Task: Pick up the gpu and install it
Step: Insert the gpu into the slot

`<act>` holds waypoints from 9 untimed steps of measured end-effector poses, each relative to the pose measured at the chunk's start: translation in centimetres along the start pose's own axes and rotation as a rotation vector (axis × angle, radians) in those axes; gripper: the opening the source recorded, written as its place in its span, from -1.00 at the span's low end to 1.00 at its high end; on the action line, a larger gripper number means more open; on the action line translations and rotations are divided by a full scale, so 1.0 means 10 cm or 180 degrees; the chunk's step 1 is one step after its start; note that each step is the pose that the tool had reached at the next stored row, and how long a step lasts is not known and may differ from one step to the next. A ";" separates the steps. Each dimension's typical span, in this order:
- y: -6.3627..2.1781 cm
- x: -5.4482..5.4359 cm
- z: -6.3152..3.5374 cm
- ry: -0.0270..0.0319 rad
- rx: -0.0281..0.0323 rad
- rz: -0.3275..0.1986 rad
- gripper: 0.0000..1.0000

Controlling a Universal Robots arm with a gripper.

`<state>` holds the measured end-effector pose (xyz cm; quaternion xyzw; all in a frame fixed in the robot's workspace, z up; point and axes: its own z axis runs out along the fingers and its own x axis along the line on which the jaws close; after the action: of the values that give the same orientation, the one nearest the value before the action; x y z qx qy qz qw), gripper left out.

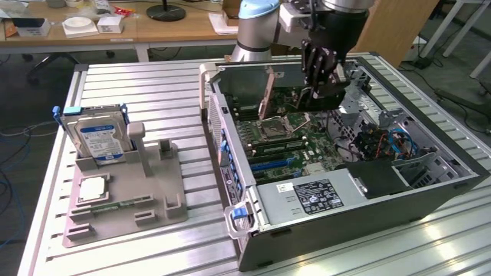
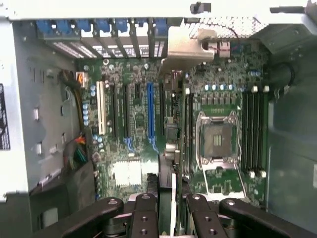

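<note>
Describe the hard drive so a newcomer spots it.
On the slatted table, find the grey fixture at the exterior view's left of the open computer case. The hard drive stands upright in it, alone in bearing a blue label.

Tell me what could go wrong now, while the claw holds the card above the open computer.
The gpu, gripped edge-on by the claw, hangs above the motherboard near the blue slot; if misaligned, it could press on neighbouring parts instead of seating. Its silver bracket sits close to the case's rear wall and might catch there.
</note>
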<state>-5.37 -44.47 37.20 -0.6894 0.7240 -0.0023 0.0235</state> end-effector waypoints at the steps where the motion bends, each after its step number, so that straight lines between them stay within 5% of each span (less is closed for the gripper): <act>1: 0.029 0.00 0.017 0.0000 0.0000 0.0000 -0.47; 9: 0.119 0.01 0.157 0.0003 0.0000 0.0000 -0.47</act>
<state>-6.50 -44.46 35.58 -0.6894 0.7240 -0.0026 0.0231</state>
